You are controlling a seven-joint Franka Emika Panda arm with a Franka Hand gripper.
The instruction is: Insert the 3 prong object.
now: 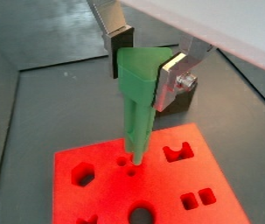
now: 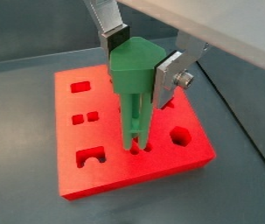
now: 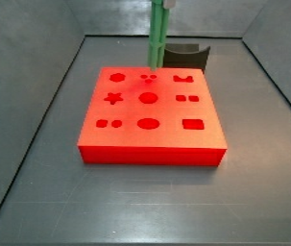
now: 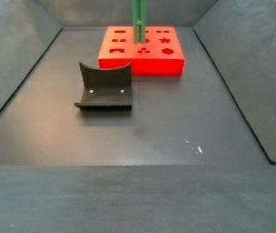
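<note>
Pincer (image 2: 142, 63) clamped on the green 3 prong object (image 2: 134, 96), upright, prong tips at small holes in red block (image 2: 94, 162).

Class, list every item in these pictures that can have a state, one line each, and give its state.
gripper: shut on the 3 prong object, above the red block.
3 prong object: held upright, prongs at the block's three small holes.
red block: flat on the floor, its other cut-outs empty.
dark grey curved block: on the floor, apart from the red block, untouched.
</note>
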